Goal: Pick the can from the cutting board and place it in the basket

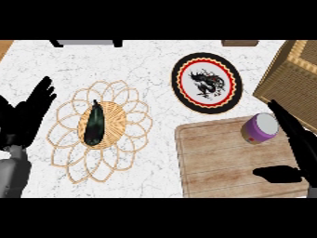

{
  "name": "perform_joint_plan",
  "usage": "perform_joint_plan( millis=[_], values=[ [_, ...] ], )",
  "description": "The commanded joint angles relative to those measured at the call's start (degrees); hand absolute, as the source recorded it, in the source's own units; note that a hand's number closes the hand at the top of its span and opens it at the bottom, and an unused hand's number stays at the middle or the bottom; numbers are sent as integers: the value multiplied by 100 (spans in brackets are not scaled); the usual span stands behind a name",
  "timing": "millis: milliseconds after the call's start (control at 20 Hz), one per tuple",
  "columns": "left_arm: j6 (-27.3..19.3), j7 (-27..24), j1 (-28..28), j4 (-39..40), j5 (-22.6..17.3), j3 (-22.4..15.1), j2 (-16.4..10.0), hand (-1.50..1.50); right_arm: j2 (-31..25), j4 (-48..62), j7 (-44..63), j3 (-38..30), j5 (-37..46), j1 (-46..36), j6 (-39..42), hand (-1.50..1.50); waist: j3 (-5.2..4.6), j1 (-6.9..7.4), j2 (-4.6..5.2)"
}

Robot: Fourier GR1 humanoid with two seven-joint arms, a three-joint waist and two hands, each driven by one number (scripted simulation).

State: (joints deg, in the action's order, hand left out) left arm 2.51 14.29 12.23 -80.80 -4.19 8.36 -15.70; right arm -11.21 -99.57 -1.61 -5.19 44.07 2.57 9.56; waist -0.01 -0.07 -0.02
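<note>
Can [260, 128] stands upright on the cutting board [222, 158], just left of our right hand [307, 149] and not yet lifted. That hand is spread wide, with straight fingers alongside the can and the thumb out over the board, holding nothing. We cannot tell whether the fingers touch the can. Basket [305, 69] sits just beyond the fingertips. We judge the task barely begun: grasp, lift and placing in the basket are all left. Left hand [20, 114] rests open over the desk [154, 56], far left of the right hand.
</note>
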Motion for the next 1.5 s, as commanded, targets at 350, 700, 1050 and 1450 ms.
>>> perform_joint_plan(
  millis=[350,700,1050,1450],
  values=[
    [37,182,-243,-419,92,39,69,0,-128,892,-1,423,965,-588,-257,150,2,41,0],
    [218,-328,5,312,72,247,83,0,-202,944,-177,276,908,-521,-264,150,-1,-7,3],
    [127,122,308,129,127,98,115,0,1083,1463,2091,1657,1743,-1086,-444,150,-5,119,35],
    [198,-161,262,307,223,38,128,0,1108,2051,4729,3349,360,-2205,-1712,150,5,257,46]
  ],
)
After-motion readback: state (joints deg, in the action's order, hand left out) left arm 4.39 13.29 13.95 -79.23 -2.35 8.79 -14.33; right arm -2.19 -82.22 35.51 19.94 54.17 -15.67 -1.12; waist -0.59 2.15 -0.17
